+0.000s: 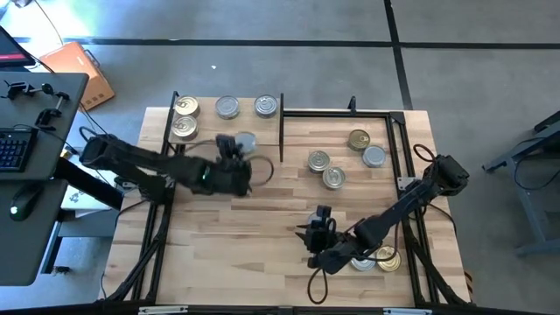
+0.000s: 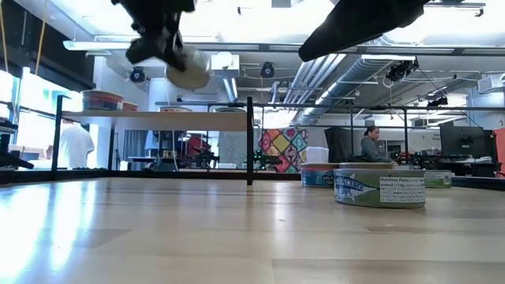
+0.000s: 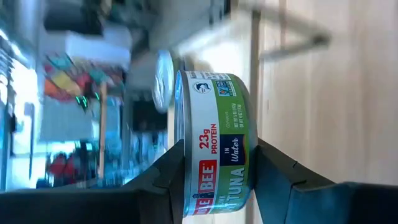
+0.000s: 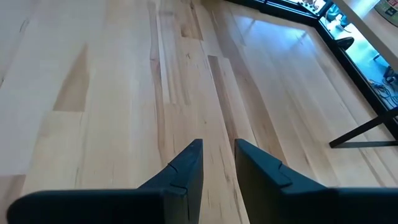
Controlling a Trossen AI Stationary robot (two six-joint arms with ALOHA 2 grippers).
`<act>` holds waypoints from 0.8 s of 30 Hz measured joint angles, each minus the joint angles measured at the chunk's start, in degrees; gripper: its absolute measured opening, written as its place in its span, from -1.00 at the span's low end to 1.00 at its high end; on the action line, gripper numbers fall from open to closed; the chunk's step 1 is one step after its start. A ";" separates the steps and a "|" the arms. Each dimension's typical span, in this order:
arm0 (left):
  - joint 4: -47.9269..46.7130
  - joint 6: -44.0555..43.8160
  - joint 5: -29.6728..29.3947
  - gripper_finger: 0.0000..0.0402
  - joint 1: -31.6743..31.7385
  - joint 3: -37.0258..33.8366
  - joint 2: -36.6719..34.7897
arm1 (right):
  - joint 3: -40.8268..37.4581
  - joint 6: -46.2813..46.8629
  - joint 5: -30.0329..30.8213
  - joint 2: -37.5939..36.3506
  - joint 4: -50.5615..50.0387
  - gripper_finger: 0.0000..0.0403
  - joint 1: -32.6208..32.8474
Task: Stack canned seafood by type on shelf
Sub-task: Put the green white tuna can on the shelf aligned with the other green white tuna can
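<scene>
So the left claw [image 3: 214,165] has a tin [image 3: 214,137] pinched across its flat faces, one finger on the lid and one on the base, jaws closed just to the tin's thickness. It's a tuna can with a green and white label, and it's riding on its side, up in the air over the shelf [image 1: 262,140] at the back left of the counter [image 1: 262,236]. In the low view you can see it well above the shelf board.

Four tins are already up there: two gold-topped ones [image 1: 185,117] at the far left end and two silver-topped ones [image 1: 246,108] beside them. More loose tins [image 1: 341,157] sit out on the counter to the right, and a couple [image 1: 376,260] are tucked under the right arm.

The right claw [image 4: 217,165] hangs low over bare wood at the front of the counter, fingers nearly together with a thin gap, holding nothing.

My guess is this is the placing step. To do it well, I'd roll the wrist so the tin sits flat again, line it up right over a matching tin, and come down slowly. Letting go early or off-centre would likely topple it or knock its neighbours.
</scene>
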 joint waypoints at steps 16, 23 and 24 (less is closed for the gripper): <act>-11.37 -2.66 8.23 -0.30 18.37 -0.07 0.38 | 0.00 0.02 0.01 0.02 -0.33 -0.59 -0.02; -11.75 -2.85 10.35 -0.12 19.86 -0.07 0.39 | 0.00 0.00 0.01 0.04 -0.33 -0.59 -0.02; -11.77 -2.82 11.19 -0.11 19.86 -0.07 0.39 | 0.00 0.00 0.01 0.04 -0.33 -0.59 -0.02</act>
